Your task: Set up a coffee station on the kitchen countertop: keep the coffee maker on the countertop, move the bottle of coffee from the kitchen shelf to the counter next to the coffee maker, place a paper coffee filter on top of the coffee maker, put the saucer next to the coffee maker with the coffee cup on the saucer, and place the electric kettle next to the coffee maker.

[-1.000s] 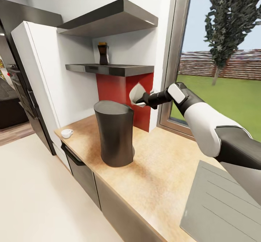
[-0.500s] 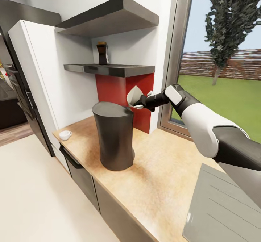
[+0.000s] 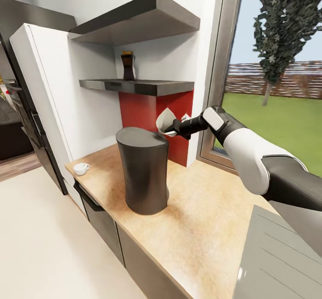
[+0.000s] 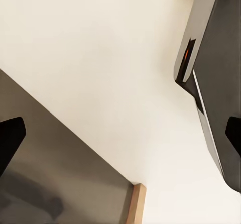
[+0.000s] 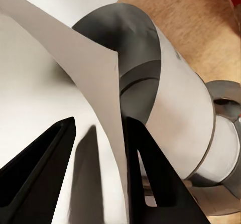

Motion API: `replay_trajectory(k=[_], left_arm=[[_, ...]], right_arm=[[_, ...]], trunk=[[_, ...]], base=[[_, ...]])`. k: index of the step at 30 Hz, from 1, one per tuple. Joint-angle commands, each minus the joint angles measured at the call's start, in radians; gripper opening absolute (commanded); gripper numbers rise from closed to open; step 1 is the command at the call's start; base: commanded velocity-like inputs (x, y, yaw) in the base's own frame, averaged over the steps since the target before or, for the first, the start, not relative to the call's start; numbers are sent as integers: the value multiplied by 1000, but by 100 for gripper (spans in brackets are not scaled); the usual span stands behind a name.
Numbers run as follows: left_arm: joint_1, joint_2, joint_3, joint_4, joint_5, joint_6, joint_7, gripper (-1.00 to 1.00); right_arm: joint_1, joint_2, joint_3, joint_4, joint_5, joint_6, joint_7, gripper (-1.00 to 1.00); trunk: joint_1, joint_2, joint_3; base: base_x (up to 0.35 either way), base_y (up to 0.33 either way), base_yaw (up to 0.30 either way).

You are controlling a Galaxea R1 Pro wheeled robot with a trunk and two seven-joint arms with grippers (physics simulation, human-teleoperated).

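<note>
The coffee maker (image 3: 143,173), a tall dark cylinder, stands on the wooden countertop (image 3: 201,209). My right gripper (image 3: 172,129) is shut on a white paper coffee filter (image 3: 163,119), held just above the maker's far right rim. In the right wrist view the filter (image 5: 65,98) sits between the black fingers (image 5: 150,179), with the coffee maker's top (image 5: 150,78) below it. The dark bottle of coffee (image 3: 128,66) stands on the lower shelf (image 3: 138,85). A small white coffee cup (image 3: 82,168) rests at the counter's left end. My left gripper (image 4: 120,133) is open over the floor.
A red panel (image 3: 147,108) rises behind the coffee maker under the shelf. A white fridge (image 3: 44,93) stands to the left, a window to the right. A grey drainboard (image 3: 281,258) lies at the counter's near right. Pale floor lies at the left.
My right gripper has carried the filter a little left and down, closer to the coffee maker's top. The head view has shifted slightly.
</note>
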Motion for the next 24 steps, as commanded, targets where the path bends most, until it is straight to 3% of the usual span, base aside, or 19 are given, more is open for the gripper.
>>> replay_trajectory(k=[1, 24], left_arm=[[-1, 0, 2, 1, 10, 2, 2, 100], [-1, 0, 3, 0, 12, 1, 2, 100]], right_arm=[[-1, 0, -2, 1, 10, 2, 8, -100], [-1, -1, -2, 52, 10, 1, 8, -100]], trunk=[[1, -2, -2], [1, -2, -2]], base=[[17, 9, 0], [19, 12, 0]])
